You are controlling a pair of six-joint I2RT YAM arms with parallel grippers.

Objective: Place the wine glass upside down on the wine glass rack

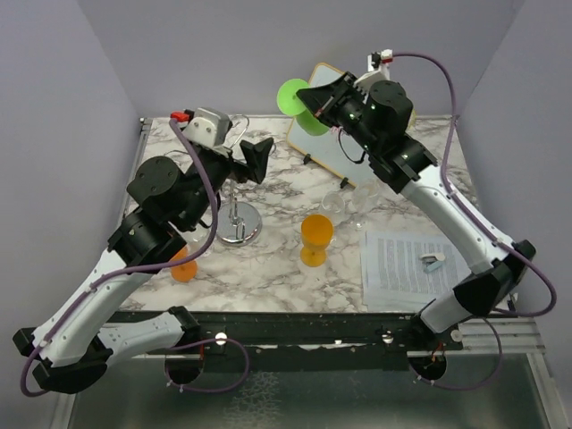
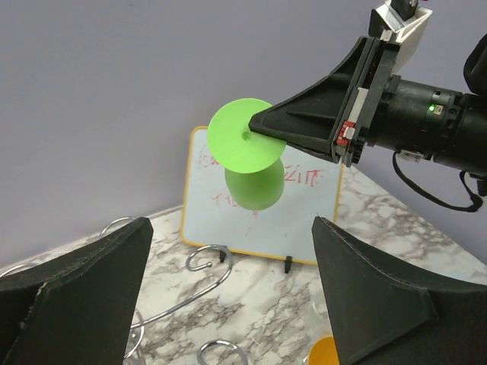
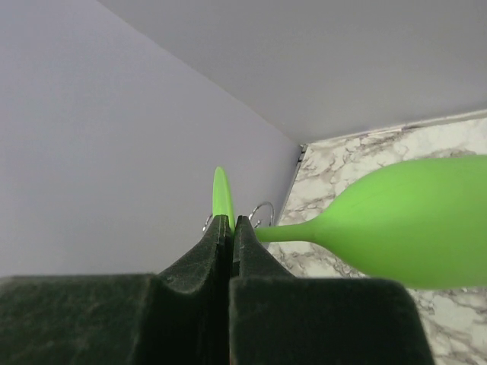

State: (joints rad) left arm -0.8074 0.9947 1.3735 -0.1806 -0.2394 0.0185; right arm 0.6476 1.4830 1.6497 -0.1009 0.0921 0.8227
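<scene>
My right gripper (image 1: pixel 307 96) is shut on the round foot of a green wine glass (image 1: pixel 292 95) and holds it high above the back of the table. The glass is tilted, with its foot (image 2: pixel 243 146) up and its bowl (image 2: pixel 255 188) lower, in front of the whiteboard. In the right wrist view the fingers (image 3: pixel 230 220) pinch the foot's edge and the bowl (image 3: pixel 411 228) lies to the right. The silver wire rack (image 1: pixel 238 225) stands left of centre, and its curled arms (image 2: pixel 205 258) show below my left gripper. My left gripper (image 1: pixel 259 156) is open and empty by the rack's top, left of the glass.
A yellow-framed whiteboard (image 1: pixel 338 147) stands at the back. An orange glass (image 1: pixel 316 237) stands mid-table, and another (image 1: pixel 183 268) is partly hidden by the left arm. Two clear glasses (image 1: pixel 335 204) stand beside the whiteboard. A printed sheet (image 1: pixel 402 268) lies at the right.
</scene>
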